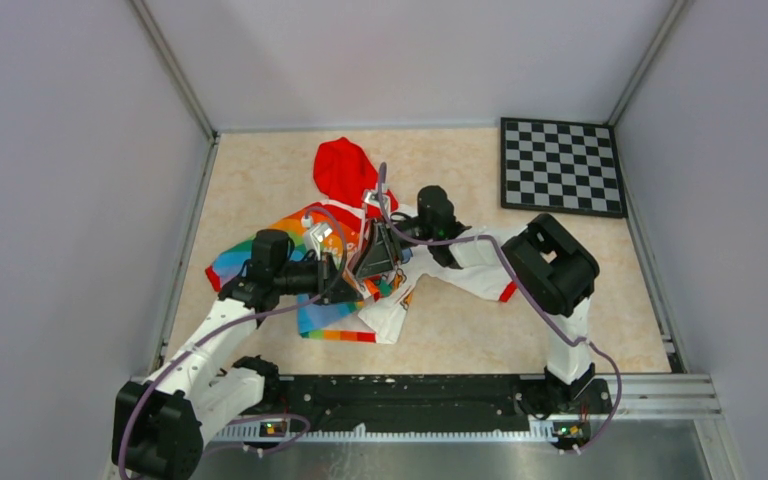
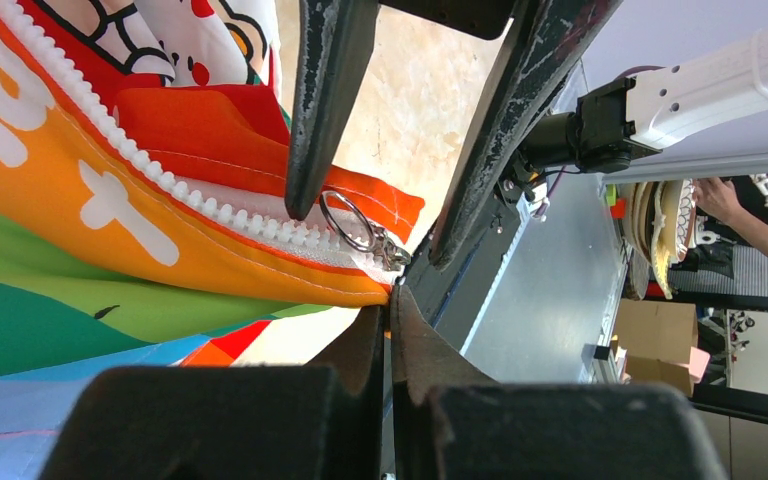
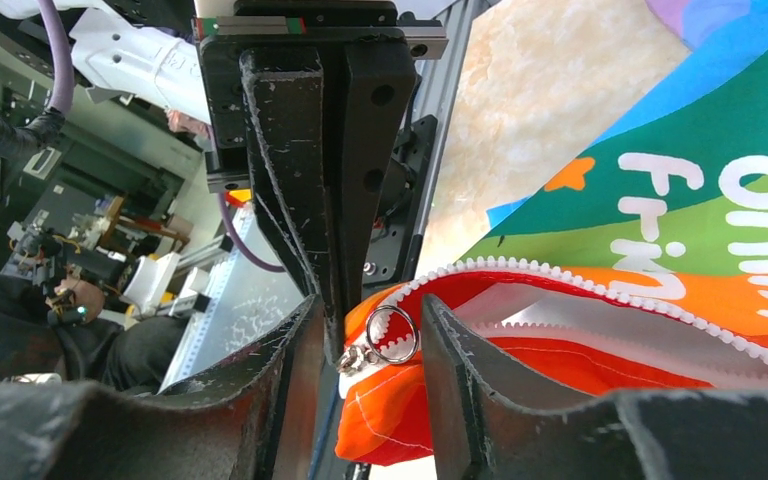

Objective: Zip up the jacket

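The jacket [image 1: 260, 262] is spread mid-table [image 1: 480, 340], with its red hood to the far side. The hem at the zip's lower end is pinched by the fully closed left gripper [image 2: 390, 335]. The right gripper [image 3: 370, 315] is held partly open, and the ring pull [image 3: 392, 333] is straddled but not gripped. Grasping the pull is judged the step in hand. Next, closing on the ring and drawing it along the teeth [image 2: 160, 180] is called for. No container is seen on the table.

I work in a robotics lab, inside a test cell. Plain grey walls [image 1: 60, 200] box in my table [image 1: 460, 330], a checkerboard [image 1: 562, 166] lies in its far right corner, and a metal rail [image 1: 410, 400] runs along the near edge. Beyond it I see cardboard boxes [image 2: 650, 330] and a person [image 3: 70, 300] among equipment.
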